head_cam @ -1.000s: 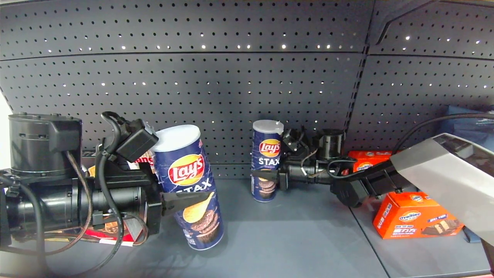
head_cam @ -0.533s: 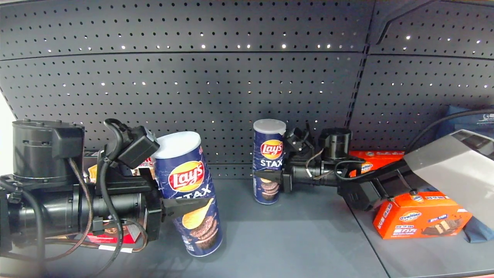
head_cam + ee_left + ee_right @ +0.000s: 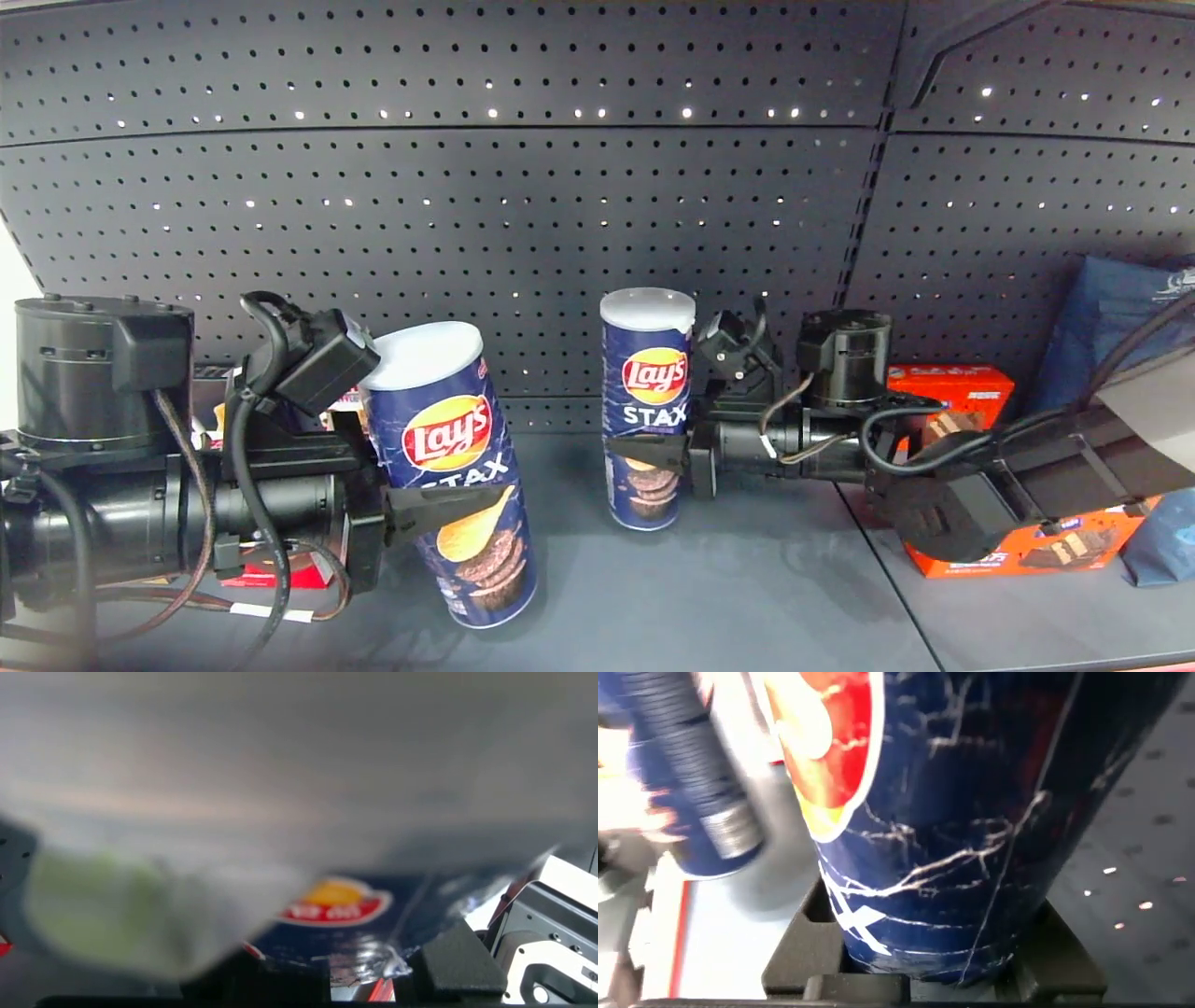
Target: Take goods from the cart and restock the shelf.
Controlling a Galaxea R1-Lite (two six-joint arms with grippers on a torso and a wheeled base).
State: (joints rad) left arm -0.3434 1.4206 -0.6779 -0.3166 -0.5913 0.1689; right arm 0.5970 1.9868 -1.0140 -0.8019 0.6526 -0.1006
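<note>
Here, the left can [image 3: 439, 420] sat tilted near the front of the shelf [image 3: 747, 597], its lid leaning toward the robot's left. Whether its base rim touched the deck could not be told. The left gripper [image 3: 467, 499] was clamped across its lower half, one finger crossing the front of the label. The right can [image 3: 651, 373] stood upright farther back, near the pegboard [image 3: 560, 233] and well apart from the left can. The right gripper [image 3: 649, 448] was closed around its middle from the robot's right. In the right wrist view this can [image 3: 971, 840] sat squarely between the jaws.

The main hazard was judged to be the tilt. If let go at this angle, the left can would probably topple and roll on the smooth deck, possibly off the front edge. It needed righting and seating flat first.

A second risk lay with the right can. A tall, narrow tube tips easily, so a finger dragging on withdrawal could pull it over.

The right arm also lay low over an orange box [image 3: 1046, 551]. A careless retreat could shove that box out of place.
</note>
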